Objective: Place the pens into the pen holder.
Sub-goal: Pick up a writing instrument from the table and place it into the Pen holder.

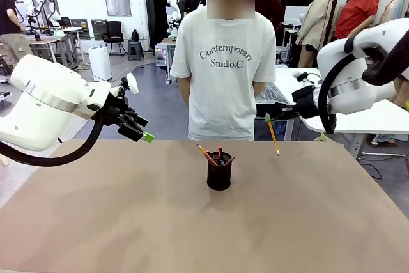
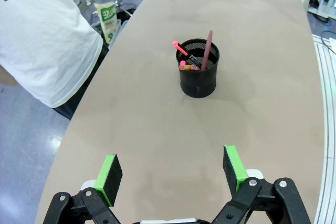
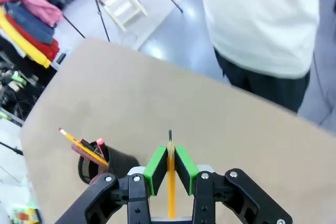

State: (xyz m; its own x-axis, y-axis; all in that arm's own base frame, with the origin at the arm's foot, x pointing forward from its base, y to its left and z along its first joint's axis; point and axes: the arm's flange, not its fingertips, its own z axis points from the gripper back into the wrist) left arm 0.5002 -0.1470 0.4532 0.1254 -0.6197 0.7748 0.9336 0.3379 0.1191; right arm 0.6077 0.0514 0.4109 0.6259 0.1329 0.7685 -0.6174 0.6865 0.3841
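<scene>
White T-shirt (image 1: 223, 68) reads "Contemporary Studio.C" — right end effector (image 3: 170, 167) pinches yellow pencil (image 3: 171, 182).

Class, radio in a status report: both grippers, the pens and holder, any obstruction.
Left gripper open, empty. Right gripper shut on yellow-orange pencil, raised right of black mesh pen holder. Pens already stand inside. Path looks unobstructed.

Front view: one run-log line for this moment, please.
right gripper: shut on yellow pencil, raised right of holder | left gripper: open, empty, raised | holder: other pens inside | person: standing at far side
</scene>
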